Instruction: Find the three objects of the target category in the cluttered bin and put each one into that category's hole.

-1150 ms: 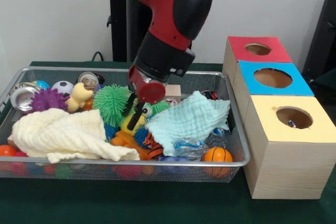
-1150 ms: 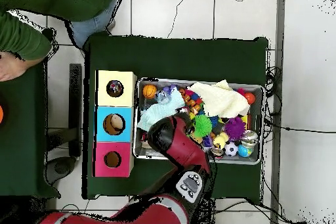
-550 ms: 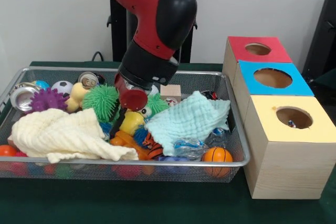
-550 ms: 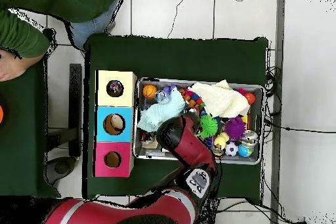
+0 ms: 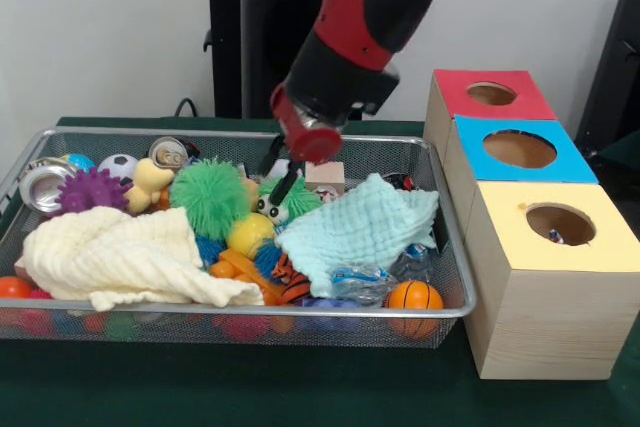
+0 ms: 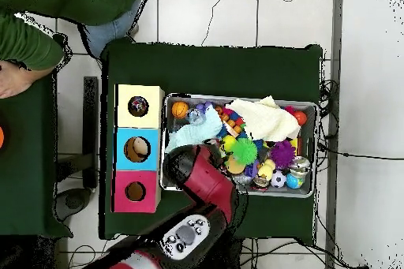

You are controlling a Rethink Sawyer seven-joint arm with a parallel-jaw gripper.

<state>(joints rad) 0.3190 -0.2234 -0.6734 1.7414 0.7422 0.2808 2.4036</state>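
1. Front view: nearest the camera, a green-covered bench (image 5: 250,387) carries a wire mesh bin (image 5: 240,309) on the left and a row of three wooden boxes on the right.
2. At the bin's near rim lie a small orange basketball (image 5: 414,295) toward the right and a folded cream cloth (image 5: 115,257) on the left.
3. Just beyond, a pale blue cloth (image 5: 360,227) is draped over the clutter right of centre; a yellow ball (image 5: 250,233) sits just left of it.
4. Mid-bin, a green spiky ball (image 5: 211,197) sits left of centre, with a purple spiky ball (image 5: 92,189) and a yellow rubber duck (image 5: 150,183) further left.
5. Far left in the bin are two metal cans (image 5: 42,185) and a small soccer ball (image 5: 120,164).
6. Beside the bin, the nearest box has a yellow top (image 5: 560,225) with a round hole holding something small; behind it come a blue-topped box (image 5: 520,150) and, farthest, a red-topped box (image 5: 492,94), each with its own hole.
7. Above the bin's far middle, the red and black arm (image 5: 360,27) reaches down. Its end effector (image 5: 279,171) hangs just above the toys, its dark fingers apart and holding nothing.
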